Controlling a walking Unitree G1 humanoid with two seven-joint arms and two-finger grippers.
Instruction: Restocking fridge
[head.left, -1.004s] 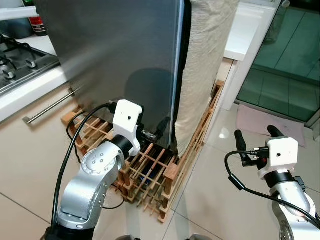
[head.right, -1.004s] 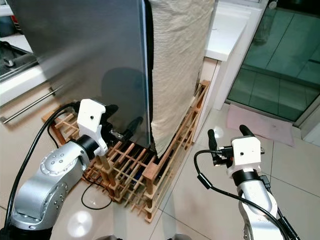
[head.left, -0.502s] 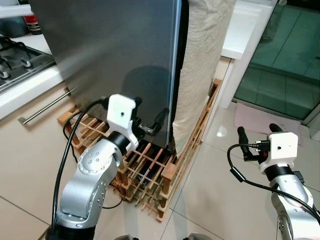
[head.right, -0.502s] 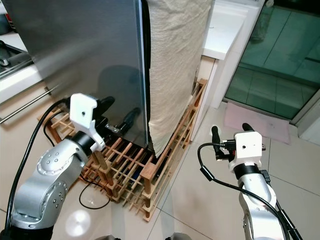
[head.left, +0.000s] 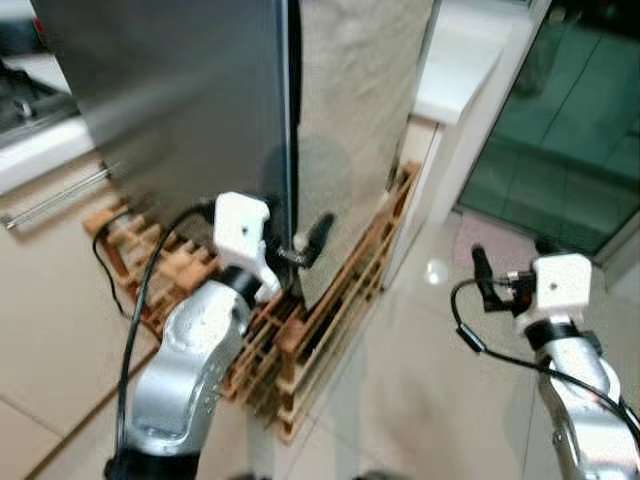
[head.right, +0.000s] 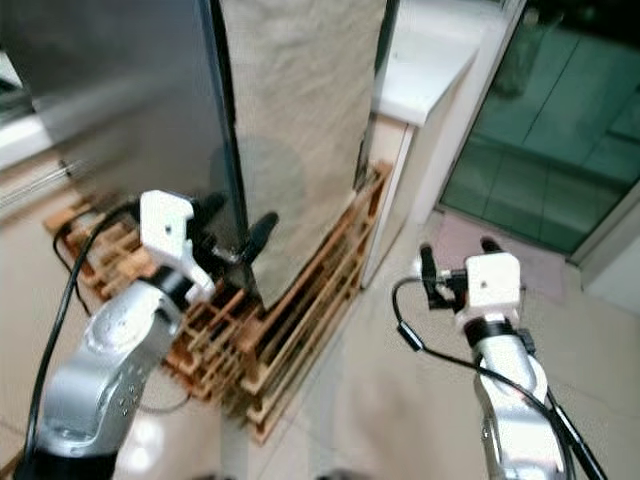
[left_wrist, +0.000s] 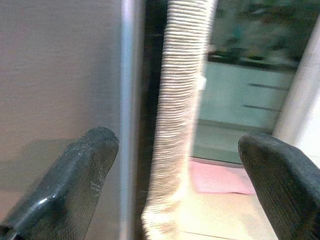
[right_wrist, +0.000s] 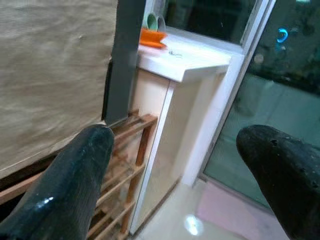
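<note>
Left fingers (left_wrist: 85, 185): spread wide, one on each side of the fridge door's edge, holding nothing.
Left gripper (head.left: 296, 243): raised low against the steel fridge door (head.left: 180, 90), right at its vertical edge, just above the rack.
Right fingers (right_wrist: 80, 170): spread apart, empty, pointed toward the rack and the white table.
Right gripper (head.left: 508, 272): held out over the tiled floor (head.left: 420, 390), well apart from the fridge.
Fridge door: tall grey panel, upright, shown edge-on in the left wrist view with a dark gap beside it.
Cloth (head.left: 355, 130): beige, ribbed, hanging just beside the door edge, its hem down at the rack.
Rack (head.left: 320, 320): wooden slats on the floor at the foot of the fridge.
Table (right_wrist: 190, 62): white top beyond the cloth, carrying an orange dish (right_wrist: 152, 36).
Mat (left_wrist: 220, 177): pink, on the floor near the green glass door (head.left: 560, 120).
Picture quality: head views blurred.
</note>
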